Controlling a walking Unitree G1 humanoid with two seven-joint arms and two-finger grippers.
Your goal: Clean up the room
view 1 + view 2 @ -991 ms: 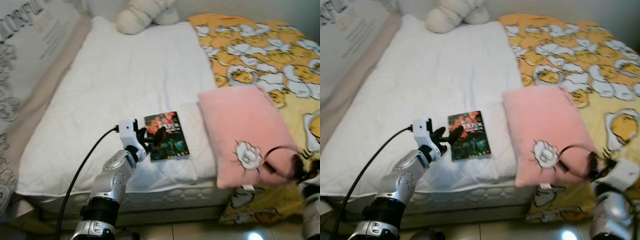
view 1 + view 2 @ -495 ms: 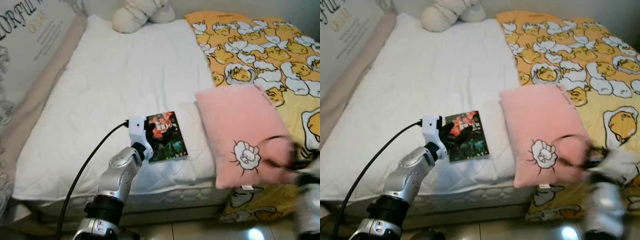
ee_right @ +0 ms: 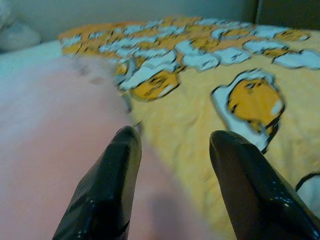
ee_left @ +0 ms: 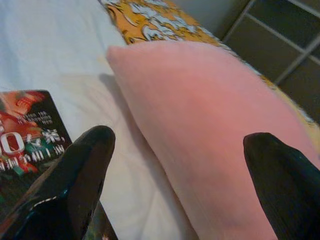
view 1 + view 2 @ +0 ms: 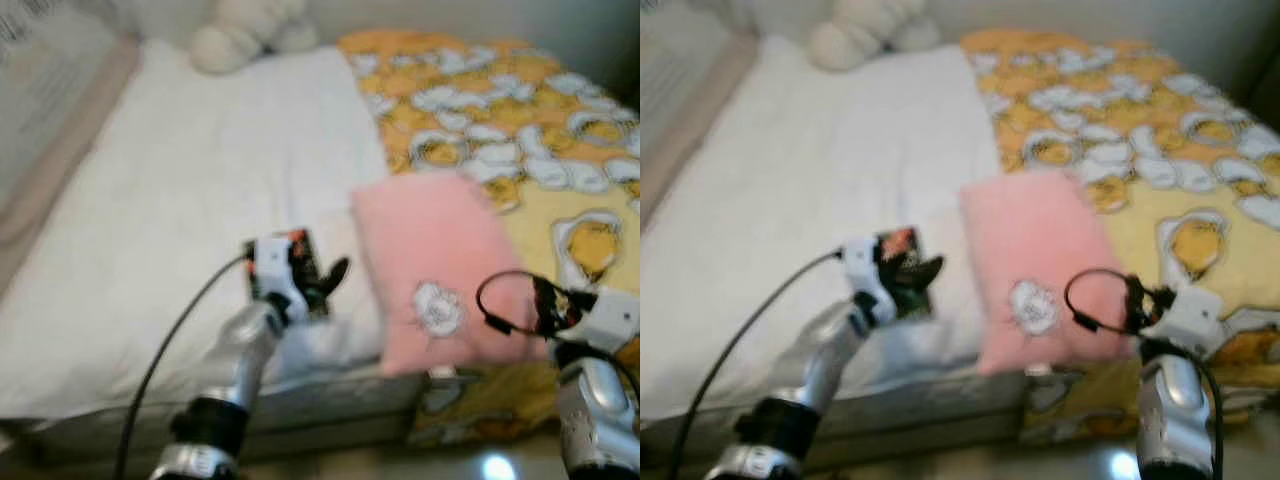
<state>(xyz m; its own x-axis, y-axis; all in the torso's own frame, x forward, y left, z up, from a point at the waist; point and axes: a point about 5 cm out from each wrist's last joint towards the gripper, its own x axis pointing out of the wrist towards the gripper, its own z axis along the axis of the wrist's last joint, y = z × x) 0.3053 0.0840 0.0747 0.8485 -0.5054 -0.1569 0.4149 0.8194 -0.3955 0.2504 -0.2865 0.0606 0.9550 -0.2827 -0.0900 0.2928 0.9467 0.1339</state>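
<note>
- Book (image 4: 27, 135) flat on the white bed (image 5: 180, 170) near its front edge, just left of the pink pillow (image 5: 430, 260); cover dark with red art, white lettering too blurred to read.
- Left gripper (image 4: 180, 165) over the book's near right corner, fingers spread wide, one fingertip above the cover, the other toward the pillow; nothing held.
- Pink pillow bearing a small white cartoon print, lying partly on the yellow egg-patterned blanket (image 5: 520, 120).
- Right gripper (image 3: 172, 165) low over the pillow's right edge and the blanket, fingers apart, empty.
- Cream plush toy (image 5: 245, 35) at the bed's far end.
</note>
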